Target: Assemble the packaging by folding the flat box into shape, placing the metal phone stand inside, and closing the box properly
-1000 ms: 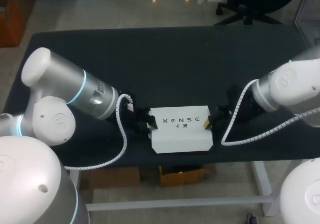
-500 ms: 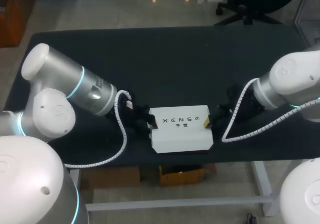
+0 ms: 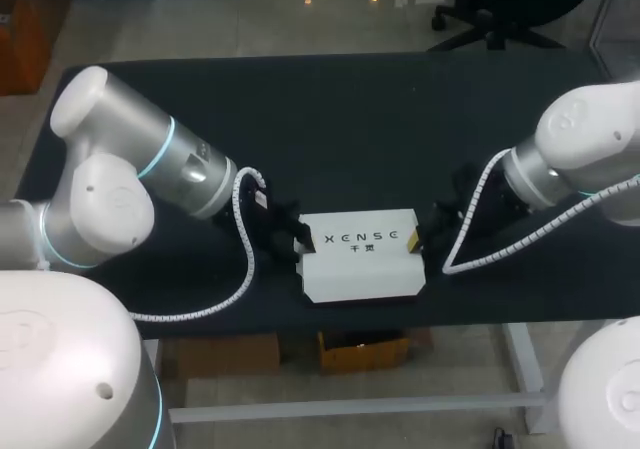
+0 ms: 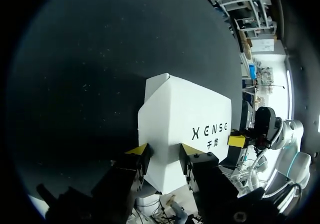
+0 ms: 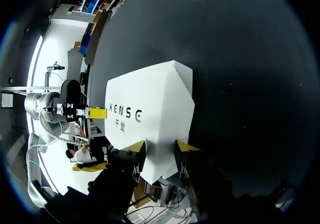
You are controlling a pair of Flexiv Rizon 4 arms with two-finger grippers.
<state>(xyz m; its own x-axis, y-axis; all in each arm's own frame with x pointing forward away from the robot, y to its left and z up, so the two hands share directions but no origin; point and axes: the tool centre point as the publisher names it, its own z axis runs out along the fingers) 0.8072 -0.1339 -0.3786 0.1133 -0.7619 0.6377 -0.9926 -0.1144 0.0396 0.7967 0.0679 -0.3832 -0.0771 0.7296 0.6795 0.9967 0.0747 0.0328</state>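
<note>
The white box (image 3: pixel 360 259), folded into shape with its flaps down, lies near the table's front edge. My left gripper (image 3: pixel 300 239) is at its left end, and in the left wrist view the box (image 4: pixel 185 119) fills the gap between that gripper's (image 4: pixel 165 151) yellow tips. At the right end my right gripper (image 3: pixel 415 241) holds the box (image 5: pixel 150 109) the same way, its own tips (image 5: pixel 160 146) pressed to both sides of the end. Each wrist view shows the other arm's yellow tip at the far end. No metal phone stand is visible.
The black table (image 3: pixel 350 129) stretches bare behind the box. The box sits close to the front edge (image 3: pixel 360 314), and the coiled white cables (image 3: pixel 245 259) hang from both wrists beside it.
Both arms' upper parts have shifted a little, the left elbow up and to the right. The box has moved only slightly, and both grippers stay at its ends.
</note>
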